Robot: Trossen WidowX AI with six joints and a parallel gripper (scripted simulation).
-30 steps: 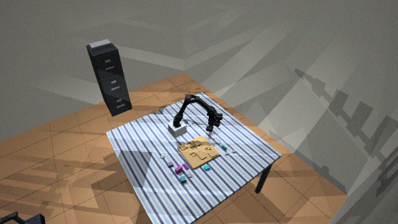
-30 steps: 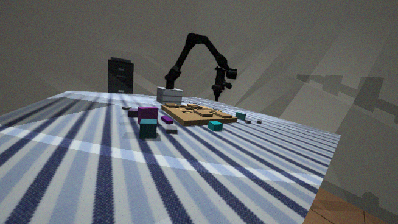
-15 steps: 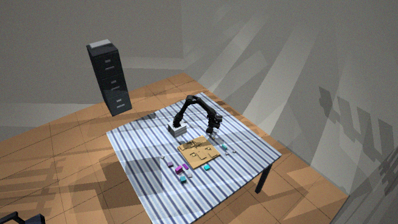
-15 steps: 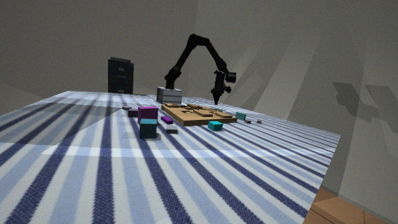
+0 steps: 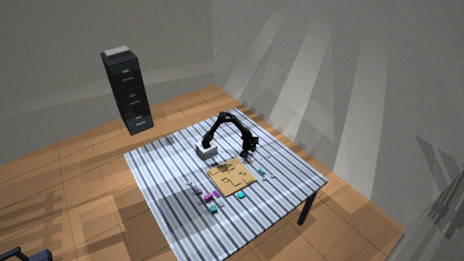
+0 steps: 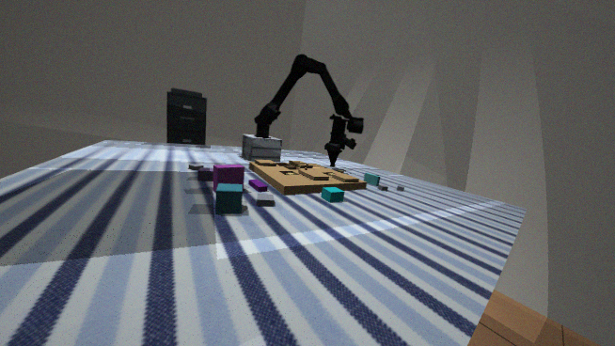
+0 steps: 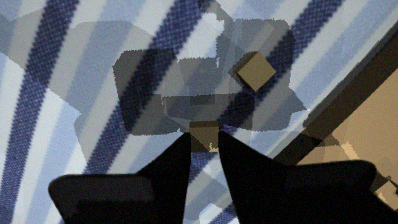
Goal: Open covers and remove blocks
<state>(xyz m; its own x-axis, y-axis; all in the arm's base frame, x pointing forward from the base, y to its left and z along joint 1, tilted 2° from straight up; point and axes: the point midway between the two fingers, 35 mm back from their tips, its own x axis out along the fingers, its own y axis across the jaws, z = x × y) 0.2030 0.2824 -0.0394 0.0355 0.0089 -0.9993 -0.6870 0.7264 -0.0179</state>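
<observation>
My gripper [image 5: 244, 154] [image 6: 333, 165] [image 7: 204, 137] points down over the cloth just past the board's far right edge, shut on a small tan block [image 7: 204, 131]. The block appears to be a little above the table. Another tan block [image 7: 256, 71] lies on the cloth beside the board, ahead of the fingers in the wrist view. The wooden puzzle board [image 5: 227, 191] [image 6: 287, 183] [image 7: 370, 120] lies flat with raised wooden covers on it. A light block [image 7: 387, 194] shows on the board at the wrist view's right edge. Small openings show between covers; their contents are unclear in the top and exterior views.
Near the board's front and left lie a magenta block [image 5: 208, 197] [image 6: 228, 177], a flat purple piece [image 5: 216, 193] [image 6: 258, 184] and teal blocks [image 5: 213, 209] [image 6: 333, 195]. Another teal block [image 5: 261, 171] [image 6: 371, 179] and small grey pieces lie right of the board. The arm's base [image 5: 206, 151] stands behind it.
</observation>
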